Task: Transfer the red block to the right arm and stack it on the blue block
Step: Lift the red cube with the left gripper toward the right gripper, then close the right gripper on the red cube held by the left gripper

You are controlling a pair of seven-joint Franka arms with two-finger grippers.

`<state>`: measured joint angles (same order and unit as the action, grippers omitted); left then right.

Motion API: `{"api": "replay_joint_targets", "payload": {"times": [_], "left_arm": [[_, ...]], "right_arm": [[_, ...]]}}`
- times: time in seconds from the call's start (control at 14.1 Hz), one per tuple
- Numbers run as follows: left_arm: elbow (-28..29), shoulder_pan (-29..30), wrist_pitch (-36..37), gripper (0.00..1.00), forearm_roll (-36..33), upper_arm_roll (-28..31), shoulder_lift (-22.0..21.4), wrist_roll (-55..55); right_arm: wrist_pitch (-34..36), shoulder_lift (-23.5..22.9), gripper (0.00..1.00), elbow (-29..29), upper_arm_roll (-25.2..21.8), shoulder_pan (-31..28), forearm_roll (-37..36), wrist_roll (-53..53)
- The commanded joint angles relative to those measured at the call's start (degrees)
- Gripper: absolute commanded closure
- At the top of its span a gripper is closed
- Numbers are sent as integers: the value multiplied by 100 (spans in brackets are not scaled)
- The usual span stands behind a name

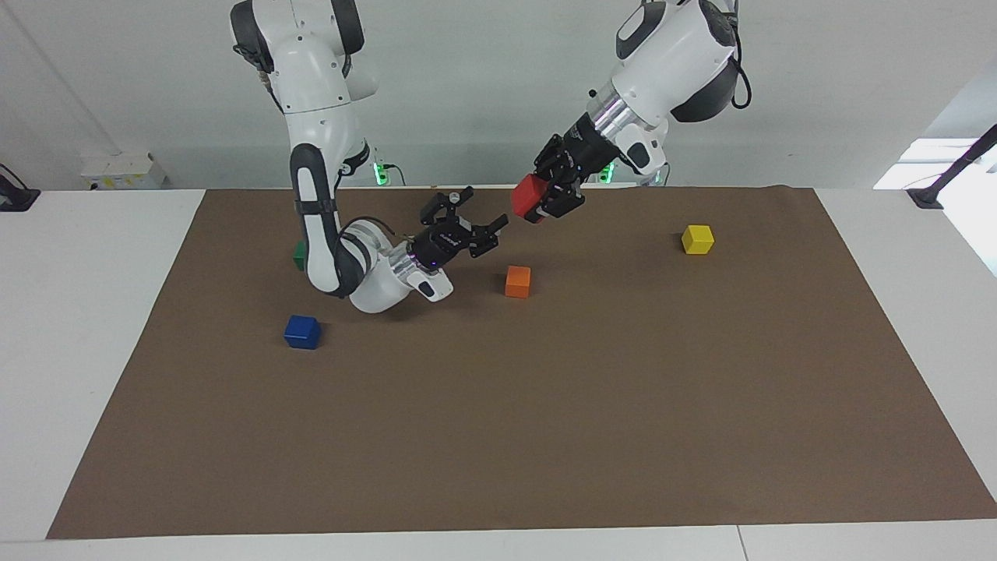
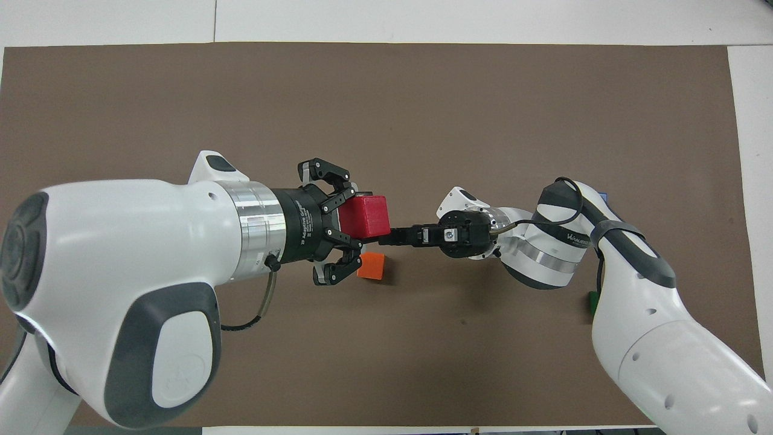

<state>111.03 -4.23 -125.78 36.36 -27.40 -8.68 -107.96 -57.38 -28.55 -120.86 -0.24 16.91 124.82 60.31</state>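
Mid-handover, my left gripper [image 1: 545, 199] holds the red block [image 1: 528, 196] clamped above the mat while my right gripper [image 1: 473, 222], fingers spread, must next close around it before stacking on the blue block [image 1: 303, 331].

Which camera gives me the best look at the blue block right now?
The facing view: the blue block sits fully exposed on the brown mat, toward the right arm's end. In the overhead view the right arm covers nearly all of it.
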Motion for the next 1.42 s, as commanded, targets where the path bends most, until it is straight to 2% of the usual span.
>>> {"api": "replay_joint_targets", "payload": {"times": [0.0, 0.21, 0.35, 0.57, 0.85, 1.34], "left_arm": [[481, 37, -368, 100, 205, -55, -450, -155], [481, 2, -376, 100, 205, -90, -441, -155], [490, -42, -551, 100, 205, -151, -441, -155], [490, -77, -701, 100, 196, -196, -380, -155], [481, -86, -711, 100, 196, -196, -310, -147], [481, -86, -755, 100, 196, -196, -310, -147]], "right_arm": [[-272, -80, 0, 351, 15, 5, 209, -239], [-492, -124, 0, 493, 24, 14, 227, -256], [-703, -150, 0, 615, 121, 206, 611, -256], [-923, -194, 0, 800, 121, 304, 719, -361], [-818, -168, 0, 801, 139, 294, 771, -897], [-643, 42, 0, 546, 139, 479, 921, -889]]}}
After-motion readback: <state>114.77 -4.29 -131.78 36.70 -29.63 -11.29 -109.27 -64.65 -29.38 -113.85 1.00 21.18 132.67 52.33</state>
